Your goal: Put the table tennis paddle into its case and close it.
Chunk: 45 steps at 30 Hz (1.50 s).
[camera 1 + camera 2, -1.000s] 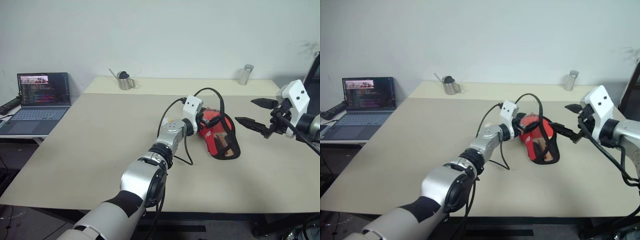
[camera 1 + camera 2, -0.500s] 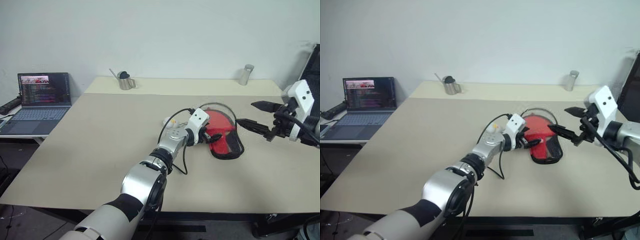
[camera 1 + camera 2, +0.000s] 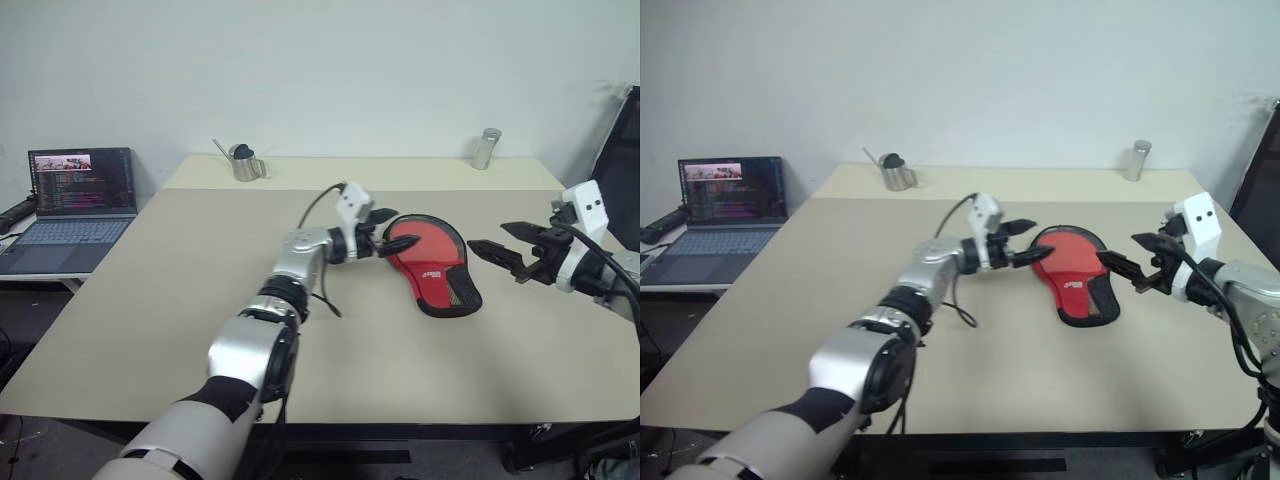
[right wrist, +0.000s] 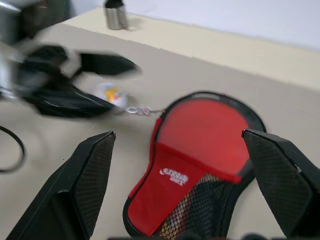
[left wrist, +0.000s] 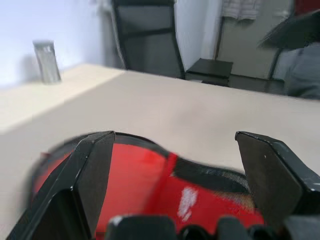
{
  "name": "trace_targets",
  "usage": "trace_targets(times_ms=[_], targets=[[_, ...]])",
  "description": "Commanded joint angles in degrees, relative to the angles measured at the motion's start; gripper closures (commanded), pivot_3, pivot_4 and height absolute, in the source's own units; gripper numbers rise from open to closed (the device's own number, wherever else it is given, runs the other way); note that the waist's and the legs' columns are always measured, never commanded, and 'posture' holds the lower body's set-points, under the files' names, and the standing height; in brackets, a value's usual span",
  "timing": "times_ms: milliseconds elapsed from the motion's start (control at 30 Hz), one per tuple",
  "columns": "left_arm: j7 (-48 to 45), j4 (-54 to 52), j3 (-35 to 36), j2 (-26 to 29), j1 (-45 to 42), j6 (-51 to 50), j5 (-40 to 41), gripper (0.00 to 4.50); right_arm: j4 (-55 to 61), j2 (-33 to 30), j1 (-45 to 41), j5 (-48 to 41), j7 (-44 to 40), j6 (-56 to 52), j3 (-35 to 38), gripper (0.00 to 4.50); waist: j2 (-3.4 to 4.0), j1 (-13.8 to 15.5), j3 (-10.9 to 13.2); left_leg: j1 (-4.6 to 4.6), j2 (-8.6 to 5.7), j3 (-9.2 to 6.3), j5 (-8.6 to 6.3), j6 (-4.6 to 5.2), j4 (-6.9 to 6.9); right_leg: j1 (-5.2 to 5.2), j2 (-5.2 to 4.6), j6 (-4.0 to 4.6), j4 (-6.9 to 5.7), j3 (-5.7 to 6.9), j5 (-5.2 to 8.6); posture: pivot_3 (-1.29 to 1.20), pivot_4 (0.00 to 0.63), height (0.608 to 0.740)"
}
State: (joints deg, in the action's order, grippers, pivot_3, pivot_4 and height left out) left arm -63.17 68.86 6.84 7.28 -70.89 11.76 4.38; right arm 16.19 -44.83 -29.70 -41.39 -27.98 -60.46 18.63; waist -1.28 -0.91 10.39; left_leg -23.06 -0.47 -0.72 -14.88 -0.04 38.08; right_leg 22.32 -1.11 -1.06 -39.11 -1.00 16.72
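Got bare table (image 3: 150,330) up front, nothing on the near part. Further in, spotting the case (image 3: 432,262) flat mid-table, red side up, black edging round it, white logo and mesh pocket toward the near end. Pretty sure about the paddle (image 4: 192,216) being inside already, going by a pale brownish patch behind the mesh (handle, probably). Can't tell about the zip, whether shut all the way or not. Noticing a little zip pull (image 4: 137,110) on the table just off the round end. Left gripper (image 3: 403,228) right beside that round end, released wide, holding nothing. Right gripper (image 3: 490,238) off the other side, near but apart, also spread and empty. So, calling this the closing step, or a check on it. Next up, by my guess: pinning the case with one gripper, pinching that tiny pull with the other, then dragging it round the curved edge without bunching the soft fabric. Fiddly grab on something that small. Way at the back: metal pot (image 3: 243,163), metal tin (image 3: 485,148), and a laptop (image 3: 75,190) off to the left.
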Motion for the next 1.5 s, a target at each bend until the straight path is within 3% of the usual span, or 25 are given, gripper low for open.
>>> trace_targets(times_ms=[33,200,300,433,633,900,1167,1433,1500], targets=[[-5.8,-7.0,0.3,4.3,1.3,-0.8,2.6,0.27,-5.1,1.3,-2.9,3.3,2.4,1.8,-1.7,0.05,0.00,0.1,0.0,-0.02,-0.01,-0.01,0.00,0.00,0.01,0.00,-0.02,0.00,0.01,0.00,0.00,0.00,0.150,0.740],[-11.0,-21.0,0.4,10.7,6.6,-10.3,7.4,0.27,-15.3,3.9,-6.6,7.9,3.9,3.7,-4.5,0.05,0.00,0.1,0.0,-0.11,-0.03,-0.04,0.00,0.00,0.05,0.02,-0.04,0.00,0.05,0.02,0.00,0.00,0.150,0.740],[-13.5,-35.1,-0.4,14.5,12.4,-20.5,11.6,0.27,-21.9,5.5,-8.8,11.5,5.0,6.0,-6.1,0.05,0.02,-0.1,0.0,-0.15,-0.02,-0.07,0.00,0.00,0.04,0.03,-0.04,0.00,0.08,0.04,0.00,0.00,0.150,0.740],[-9.4,-46.8,0.3,17.9,17.0,-27.2,13.9,0.27,-29.8,7.8,-11.8,14.8,4.0,10.6,-7.6,0.05,0.02,-0.2,0.0,-0.16,0.00,-0.09,0.00,0.00,0.10,0.03,-0.04,0.01,0.04,0.05,0.00,0.00,0.150,0.740],[-5.1,-55.7,-0.1,20.0,21.8,-31.6,15.8,0.27,-44.2,10.9,-16.4,21.3,3.0,20.4,-10.7,0.05,0.03,-0.5,0.0,-0.10,-0.01,-0.07,0.00,0.00,0.12,0.00,-0.04,0.01,0.02,0.03,-0.01,0.00,0.150,0.740],[-5.8,-62.7,-0.1,23.7,24.9,-39.2,20.7,0.27,-60.4,12.1,-21.4,26.6,-2.0,27.9,-12.7,0.05,0.03,-0.9,0.0,-0.10,0.01,-0.03,0.00,0.00,0.08,0.02,-0.04,0.01,0.04,0.00,-0.01,0.00,0.150,0.740],[-7.1,-63.7,-0.7,28.7,26.3,-40.8,22.4,0.27,-66.3,13.9,-23.3,28.4,-8.0,28.9,-14.0,0.05,0.03,-1.0,0.0,-0.04,0.02,-0.02,0.01,-0.01,0.06,0.00,-0.04,0.01,0.01,0.00,-0.01,0.00,0.150,0.740],[-6.1,-63.7,-1.6,29.1,26.5,-39.9,22.2,0.27,-71.9,15.8,-25.1,31.0,-8.2,31.1,-14.1,0.05,0.02,-1.2,0.0,0.04,0.03,0.00,0.01,-0.01,0.06,-0.05,-0.03,0.01,0.01,-0.03,-0.01,0.00,0.150,0.740],[-6.1,-63.6,-1.7,29.2,26.5,-39.7,22.2,0.27,-73.7,16.3,-25.8,31.5,-7.4,31.6,-13.7,0.41,0.02,-1.5,0.0,0.07,0.03,0.02,0.01,-0.01,0.06,-0.06,-0.03,0.01,-0.02,-0.04,-0.01,0.00,0.150,0.740]])
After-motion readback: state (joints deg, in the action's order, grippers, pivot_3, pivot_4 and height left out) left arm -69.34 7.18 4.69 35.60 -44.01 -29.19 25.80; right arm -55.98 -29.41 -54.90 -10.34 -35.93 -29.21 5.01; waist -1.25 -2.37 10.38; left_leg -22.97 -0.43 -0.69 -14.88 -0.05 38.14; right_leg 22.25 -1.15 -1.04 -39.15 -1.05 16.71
